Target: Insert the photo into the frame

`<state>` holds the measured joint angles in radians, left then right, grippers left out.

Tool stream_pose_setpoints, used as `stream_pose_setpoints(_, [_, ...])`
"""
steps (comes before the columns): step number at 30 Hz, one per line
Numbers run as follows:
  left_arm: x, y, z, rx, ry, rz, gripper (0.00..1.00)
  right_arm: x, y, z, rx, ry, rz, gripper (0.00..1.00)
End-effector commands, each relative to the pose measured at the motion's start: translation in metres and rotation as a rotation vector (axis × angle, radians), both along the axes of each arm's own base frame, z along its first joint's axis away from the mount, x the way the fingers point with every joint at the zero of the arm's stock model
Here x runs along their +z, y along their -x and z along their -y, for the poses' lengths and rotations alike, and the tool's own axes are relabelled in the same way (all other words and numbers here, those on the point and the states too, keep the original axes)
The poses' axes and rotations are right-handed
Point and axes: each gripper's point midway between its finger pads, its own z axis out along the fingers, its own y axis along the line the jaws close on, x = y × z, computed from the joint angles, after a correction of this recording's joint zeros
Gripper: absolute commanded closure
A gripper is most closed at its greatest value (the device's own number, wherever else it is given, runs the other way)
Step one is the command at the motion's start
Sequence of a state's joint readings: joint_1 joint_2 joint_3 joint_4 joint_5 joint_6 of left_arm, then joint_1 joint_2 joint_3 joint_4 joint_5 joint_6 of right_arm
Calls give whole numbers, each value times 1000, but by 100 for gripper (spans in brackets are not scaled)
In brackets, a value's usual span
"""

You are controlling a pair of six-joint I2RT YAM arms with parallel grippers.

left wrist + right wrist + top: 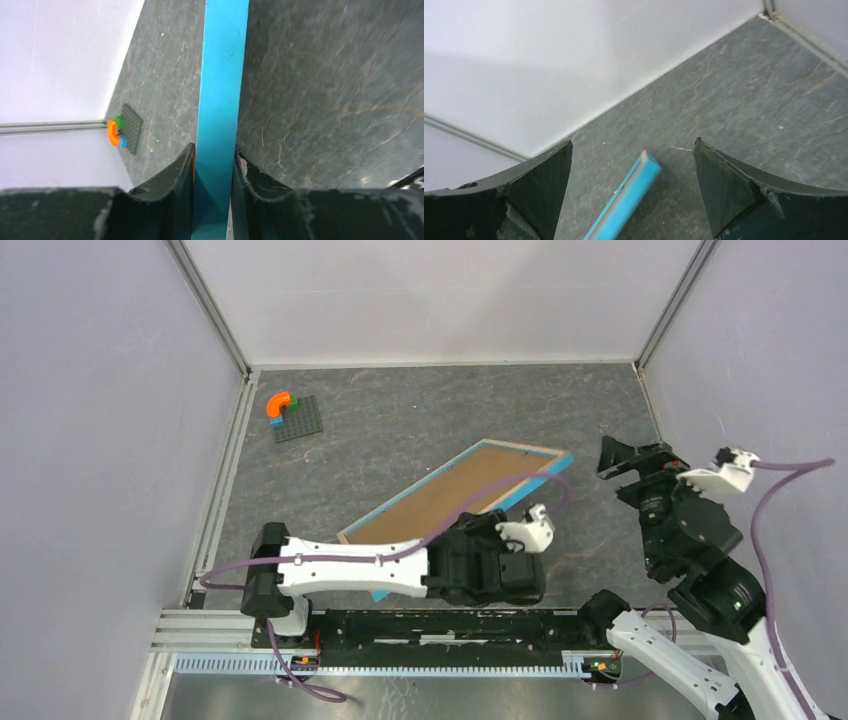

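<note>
1. Top view: a dark grey stone-patterned tabletop [400,410] sits inside white walls. A studded baseplate [297,420] with coloured bricks [279,405] lies at the far left.
2. The frame [460,490] runs slantwise from near centre towards the far right. Its wood-edged brown face is up and its blue side shows along the right edge. It looks tipped rather than flat.
3. Your left gripper [485,540] is at the middle of the frame's near long side. Your right gripper [635,465] is raised just beside the far right corner, apart from it.
4. You cannot see the photo in any view, so I cannot tell whether it is under the frame or already inside.
5. Left wrist view: the blue edge of the frame [222,75] stands upright and runs away over the tabletop. The left gripper [212,155] is clamped on it, with both fingers [185,165] pressed to its faces. The baseplate [131,127] is by the left wall.
6. Right wrist view: the right gripper [633,145] has its jaws wide apart and holds nothing. The frame's blue corner [639,175] lies between them, lower down.
7. I judge you are handling and turning the frame, and no insertion is under way. The next move probably calls for turning the frame over and laying it down with the left gripper alone.
</note>
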<state>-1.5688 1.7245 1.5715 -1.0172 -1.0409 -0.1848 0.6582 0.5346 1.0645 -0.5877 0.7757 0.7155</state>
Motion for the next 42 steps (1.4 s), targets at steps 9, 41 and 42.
stream_pose_setpoints(9, [126, -62, 16, 156, 701, -288, 98, -7, 26, 41, -118, 3, 35, 8])
stream_pose_setpoints(41, [-25, -141, -105, 552, 1710, -837, 98, -51, 15, 24, -69, 42, -42, 8])
stream_pose_setpoints(42, [-38, -139, -109, 568, 1685, -843, 98, -52, 15, 24, -69, 41, -42, 8])
